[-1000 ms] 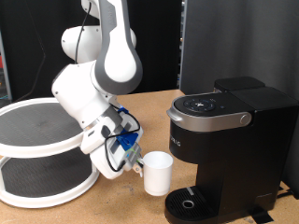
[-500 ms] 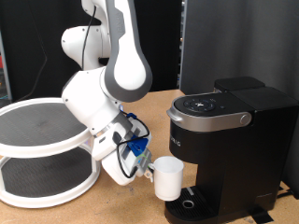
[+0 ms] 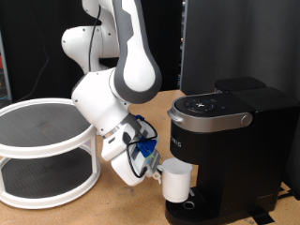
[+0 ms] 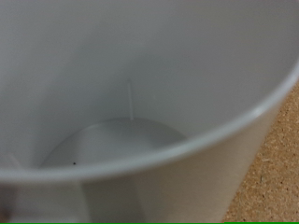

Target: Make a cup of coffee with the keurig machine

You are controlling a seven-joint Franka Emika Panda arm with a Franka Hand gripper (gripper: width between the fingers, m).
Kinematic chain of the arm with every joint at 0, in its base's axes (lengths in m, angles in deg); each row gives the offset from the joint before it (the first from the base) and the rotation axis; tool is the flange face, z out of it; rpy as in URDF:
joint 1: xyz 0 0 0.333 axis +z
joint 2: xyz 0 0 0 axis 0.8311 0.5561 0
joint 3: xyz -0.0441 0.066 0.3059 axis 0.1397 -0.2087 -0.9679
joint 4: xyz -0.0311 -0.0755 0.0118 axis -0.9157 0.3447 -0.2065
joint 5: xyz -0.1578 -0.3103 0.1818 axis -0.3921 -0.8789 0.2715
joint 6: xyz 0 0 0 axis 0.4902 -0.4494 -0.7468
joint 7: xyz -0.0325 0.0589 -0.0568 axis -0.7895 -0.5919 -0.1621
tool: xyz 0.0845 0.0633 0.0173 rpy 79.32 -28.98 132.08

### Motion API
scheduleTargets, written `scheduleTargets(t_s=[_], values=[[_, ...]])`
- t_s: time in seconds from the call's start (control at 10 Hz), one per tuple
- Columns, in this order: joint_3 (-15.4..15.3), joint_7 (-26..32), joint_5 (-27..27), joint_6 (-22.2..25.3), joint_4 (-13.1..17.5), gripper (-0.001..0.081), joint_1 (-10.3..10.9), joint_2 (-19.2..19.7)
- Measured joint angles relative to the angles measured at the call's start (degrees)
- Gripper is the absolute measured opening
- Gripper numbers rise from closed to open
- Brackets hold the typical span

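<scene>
Wooden tabletop [image 3: 94, 208] against a dark backdrop, with a white two-tier round rack [image 3: 42, 150] at the exterior view's left. Big black keurig machine [image 3: 230, 150] sits right. Gripper [image 3: 155, 172] has the cup [image 3: 177, 181] pinched in its fingers. A second ago the cup was beside the machine; now it's over the drip base, under the spout. Empty inside.

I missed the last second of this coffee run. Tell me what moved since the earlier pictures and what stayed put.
The gripper carried the cup toward the exterior view's right and slightly down, from beside the keurig machine to its front, over the round drip base. The arm swung the same way. The cup stayed in the gripper throughout. The machine, its closed lid and the two-tier round shelf did not move.
</scene>
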Motion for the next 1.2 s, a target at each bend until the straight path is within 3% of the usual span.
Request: scheduleTargets(t_s=[1.2], values=[[-3.6,7.0,8.7,-2.5,3.6,0.0072,0.4,6.3]])
